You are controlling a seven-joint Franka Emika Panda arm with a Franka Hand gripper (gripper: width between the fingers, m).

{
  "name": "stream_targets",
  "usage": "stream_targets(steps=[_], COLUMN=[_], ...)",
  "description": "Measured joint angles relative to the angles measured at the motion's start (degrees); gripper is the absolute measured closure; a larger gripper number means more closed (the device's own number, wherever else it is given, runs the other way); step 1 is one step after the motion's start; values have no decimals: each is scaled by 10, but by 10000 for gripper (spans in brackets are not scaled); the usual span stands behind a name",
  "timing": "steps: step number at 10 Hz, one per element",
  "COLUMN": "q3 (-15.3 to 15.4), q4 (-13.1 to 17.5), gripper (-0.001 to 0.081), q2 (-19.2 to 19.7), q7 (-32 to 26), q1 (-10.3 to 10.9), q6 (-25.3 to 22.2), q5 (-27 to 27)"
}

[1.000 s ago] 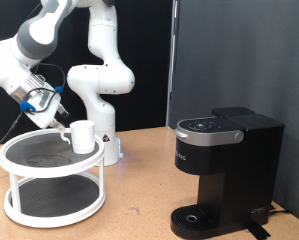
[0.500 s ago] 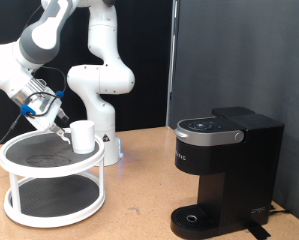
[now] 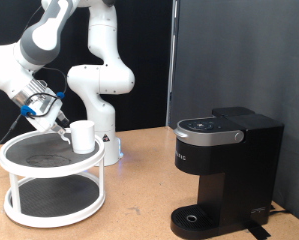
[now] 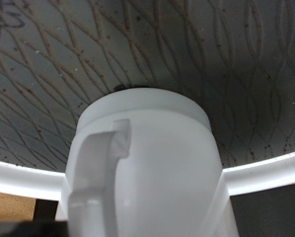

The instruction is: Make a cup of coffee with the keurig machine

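Observation:
The cup [image 3: 83,137], a small white mug, stands on the top tier of a white two-tier stand [image 3: 29,158] at the exterior view's left. My gripper [image 3: 59,120] hangs just beside the cup on its left, close to its rim. In the wrist view the cup [image 4: 147,168] fills the middle, with its handle [image 4: 98,173] turned towards the camera, and a dark finger tip shows at the bottom left edge. The keurig machine [image 3: 226,160], black with its lid down, stands at the exterior view's right, well apart from the cup. Its round drip tray [image 3: 194,217] has nothing on it.
The stand's top tier [image 4: 48,69] is dark mesh inside a white rim [image 4: 260,170]. The arm's white base [image 3: 101,95] rises right behind the stand. Brown tabletop [image 3: 139,195] lies between stand and machine.
The gripper has dropped slightly beside the cup. The cup and the machine have not moved.

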Motion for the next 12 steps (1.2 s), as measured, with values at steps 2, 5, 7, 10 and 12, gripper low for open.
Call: stream_targets(steps=[2,5,7,10,12], q3=[0,0,0,-3,-6], q4=[0,0,0,5,13], gripper=[581,747,794,805,806], q2=[0,0,0,-2,-14], q7=[-1,-1,-1,-2,-2], q1=[0,0,0,0,-2], q6=[0,0,0,-19,-45], q5=[0,2,4,15,21])
